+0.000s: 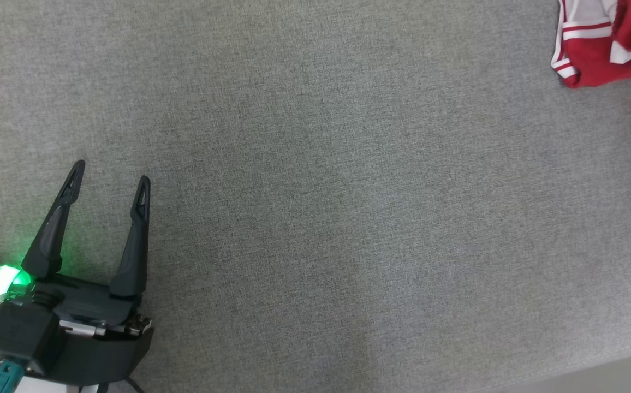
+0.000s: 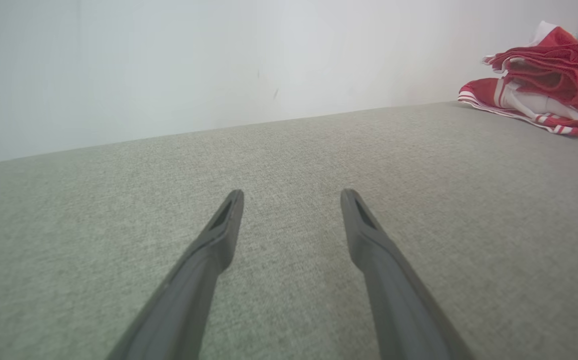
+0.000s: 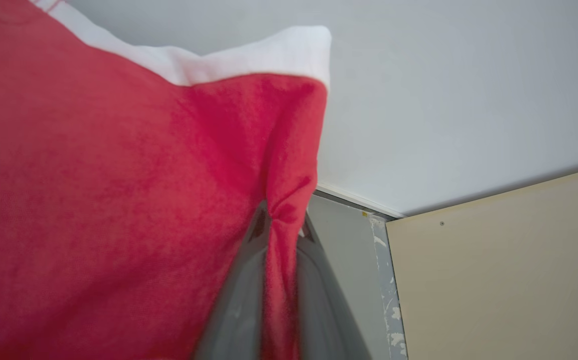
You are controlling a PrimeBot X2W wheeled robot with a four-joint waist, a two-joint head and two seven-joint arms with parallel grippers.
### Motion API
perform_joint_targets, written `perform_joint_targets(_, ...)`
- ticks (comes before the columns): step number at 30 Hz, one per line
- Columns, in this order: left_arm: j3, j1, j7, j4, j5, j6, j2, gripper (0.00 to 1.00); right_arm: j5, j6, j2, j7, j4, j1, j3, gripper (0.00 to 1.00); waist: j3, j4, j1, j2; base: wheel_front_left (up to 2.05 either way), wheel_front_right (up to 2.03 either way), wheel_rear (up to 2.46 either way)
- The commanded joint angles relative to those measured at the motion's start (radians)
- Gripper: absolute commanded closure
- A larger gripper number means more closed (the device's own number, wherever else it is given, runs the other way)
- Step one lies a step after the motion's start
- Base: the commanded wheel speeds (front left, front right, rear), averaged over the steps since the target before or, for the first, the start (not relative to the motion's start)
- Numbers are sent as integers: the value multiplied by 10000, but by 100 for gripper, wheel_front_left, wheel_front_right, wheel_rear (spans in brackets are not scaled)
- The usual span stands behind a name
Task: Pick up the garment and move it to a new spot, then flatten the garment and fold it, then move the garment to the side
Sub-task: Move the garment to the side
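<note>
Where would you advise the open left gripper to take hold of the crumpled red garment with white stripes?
Probably the striped hem of the red garment, lying flat on the grey fabric surface on the side facing the left gripper. Approach low from that side: the right gripper pinches a raised red fold, and the hem trails free.

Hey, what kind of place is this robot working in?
Probably an indoor lab or test room set up for folding clothes: a wide grey fabric-covered work surface, a plain white wall behind it, and one red garment with white trim pinched by the right gripper.
</note>
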Motion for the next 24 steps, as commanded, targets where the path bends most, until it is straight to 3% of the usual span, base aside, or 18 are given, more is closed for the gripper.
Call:
perform_joint_targets(1, -20, 90, 52, 151, -60, 19, 23, 0, -94, -27, 20, -16, 84, -121, -13, 10, 47, 11, 1, 0, 0, 0, 0)
perform_joint_targets(2, -22, 99, 48, 164, -65, 43, 27, 0, -172, -27, 30, 47, 173, -154, 8, 10, 62, 18, 1, 0, 0, 0, 0)
perform_joint_targets(3, -33, 107, 45, 173, -71, 59, 23, 0, -206, -27, 62, 3, 215, -199, 12, 0, 67, 30, 1, 0, 0, 0, 0)
perform_joint_targets(14, 114, 359, -106, 611, -276, 332, -272, 0, -86, -27, 723, -1635, 100, -139, -740, 0, -992, 253, 1, 0, 0, 0, 0)
perform_joint_targets(24, 500, 1044, -165, 1107, -549, 591, -698, 0, 547, -27, 2295, -3331, -493, 1148, -1626, 0, -2635, 684, 1, 0, 0, 0, 0)
